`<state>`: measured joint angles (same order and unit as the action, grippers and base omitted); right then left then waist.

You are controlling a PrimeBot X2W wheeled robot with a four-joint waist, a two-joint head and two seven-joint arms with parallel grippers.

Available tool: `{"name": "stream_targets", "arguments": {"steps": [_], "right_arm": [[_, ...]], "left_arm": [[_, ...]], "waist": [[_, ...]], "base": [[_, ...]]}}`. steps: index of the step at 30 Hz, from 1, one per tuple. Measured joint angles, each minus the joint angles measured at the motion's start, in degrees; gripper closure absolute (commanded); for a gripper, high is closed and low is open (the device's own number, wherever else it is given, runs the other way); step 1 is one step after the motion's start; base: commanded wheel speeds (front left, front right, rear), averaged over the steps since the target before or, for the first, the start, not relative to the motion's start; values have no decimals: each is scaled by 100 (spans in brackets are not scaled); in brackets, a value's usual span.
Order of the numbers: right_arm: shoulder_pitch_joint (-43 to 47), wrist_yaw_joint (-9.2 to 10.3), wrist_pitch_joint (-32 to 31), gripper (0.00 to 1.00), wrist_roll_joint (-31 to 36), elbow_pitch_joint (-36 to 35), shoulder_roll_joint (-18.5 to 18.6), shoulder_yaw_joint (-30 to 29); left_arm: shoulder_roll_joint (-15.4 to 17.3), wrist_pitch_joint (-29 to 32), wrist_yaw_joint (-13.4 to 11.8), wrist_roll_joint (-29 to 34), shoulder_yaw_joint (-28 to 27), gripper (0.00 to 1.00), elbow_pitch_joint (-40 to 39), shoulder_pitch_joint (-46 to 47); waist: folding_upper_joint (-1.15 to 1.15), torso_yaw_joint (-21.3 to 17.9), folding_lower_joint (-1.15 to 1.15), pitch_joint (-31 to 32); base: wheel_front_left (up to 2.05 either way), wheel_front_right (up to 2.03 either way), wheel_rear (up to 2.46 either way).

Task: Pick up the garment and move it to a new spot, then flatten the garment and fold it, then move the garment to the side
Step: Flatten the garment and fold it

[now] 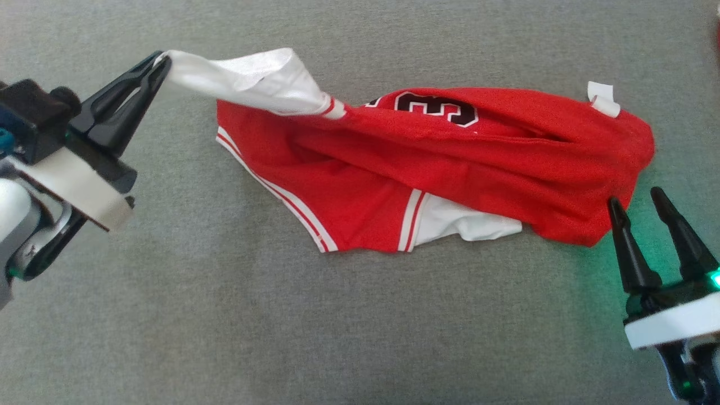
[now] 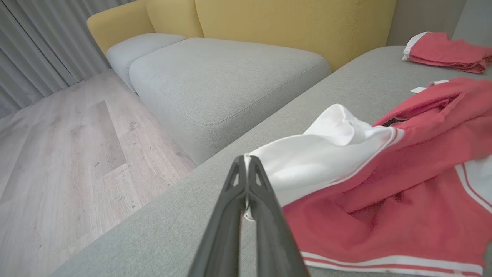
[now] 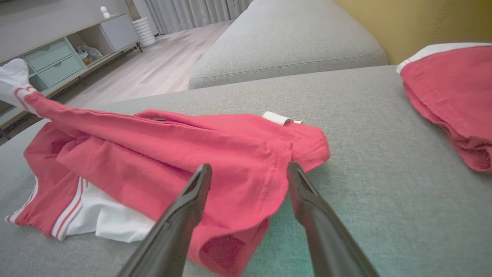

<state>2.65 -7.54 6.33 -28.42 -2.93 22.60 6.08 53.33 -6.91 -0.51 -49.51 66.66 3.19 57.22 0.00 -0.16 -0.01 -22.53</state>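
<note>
- My right gripper: 2 fingers apart and holding nothing. They are poised at the right-hand end of the garment, either side of its red corner in the right wrist view. I cannot tell whether they touch the cloth.
- My left gripper: fingers together, clamped on the tip of the white sleeve, which is lifted and drawn out to the left.
- Location: the garment lies on the grey sofa seat, bunched lengthwise, with a second white sleeve tucked beneath its near edge.
- Step in hand, by my judgement: flattening. No fold is made yet.
- Next move calls for closing my right fingers on that corner alone, 1 layer if possible, then drawing away from the left grip to spread the cloth.
- Risk: the heaped folds may drag along rather than open.
- White label: at the far right edge, clear of my fingers.
- Second red garment: further along the seat, well apart, limiting room to pull rightward.
- Beyond: yellow backrest, wooden floor.
</note>
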Motion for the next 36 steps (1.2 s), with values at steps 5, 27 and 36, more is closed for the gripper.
{"name": "stream_targets", "arguments": {"steps": [5,27,36], "right_arm": [[-441,1,-90,0,-105,283,179,131],[-1638,0,4,100,-934,1499,988,1113],[-1644,0,447,100,-817,1425,1189,875]], "left_arm": [[71,3,-58,-1,-1,100,-163,-32],[-1,26,-100,-1,11,100,-157,-17],[-22,-255,-179,65,11,100,-29,-18]], "waist": [[0,150,0,0],[0,417,1,-64],[0,366,1,285]], "base": [[0,0,0],[0,0,0],[0,0,0]]}}
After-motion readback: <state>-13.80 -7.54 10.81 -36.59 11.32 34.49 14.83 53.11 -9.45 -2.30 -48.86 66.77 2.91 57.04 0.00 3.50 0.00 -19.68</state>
